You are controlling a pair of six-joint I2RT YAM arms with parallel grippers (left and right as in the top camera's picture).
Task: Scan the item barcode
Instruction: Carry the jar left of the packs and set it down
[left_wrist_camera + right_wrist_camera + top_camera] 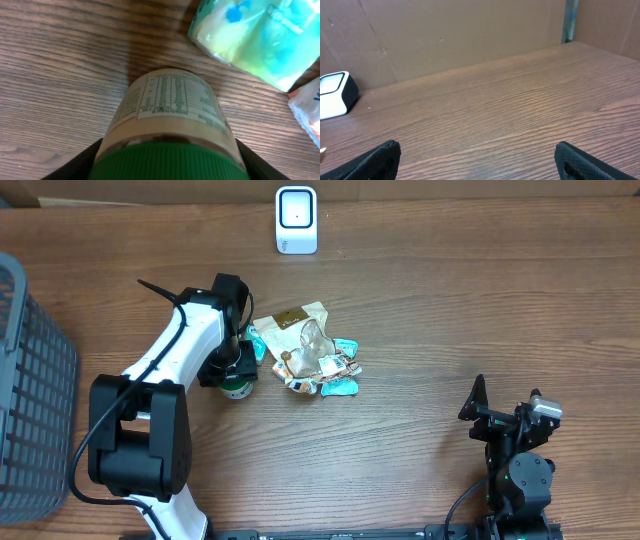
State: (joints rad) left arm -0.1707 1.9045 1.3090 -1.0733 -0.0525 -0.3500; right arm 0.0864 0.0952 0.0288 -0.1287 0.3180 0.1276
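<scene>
A jar (237, 388) with a green lid and a pale printed label stands on the wooden table just left of a pile of snack packets. My left gripper (235, 375) comes down on it from above. In the left wrist view its black fingers (87, 160) are on both sides of the jar (170, 107) near the lid, and the left gripper (170, 162) is opening to release it. The label shows a nutrition table; no barcode is visible. The white scanner (296, 220) stands at the far edge, also in the right wrist view as the scanner (335, 95). My right gripper (480, 408) rests open at the near right, with nothing in the right gripper (477, 160).
The pile of packets (310, 355) lies mid-table, with a teal packet (255, 35) close to the jar. A grey mesh basket (25, 380) stands at the left edge. A cardboard wall (445, 35) backs the table.
</scene>
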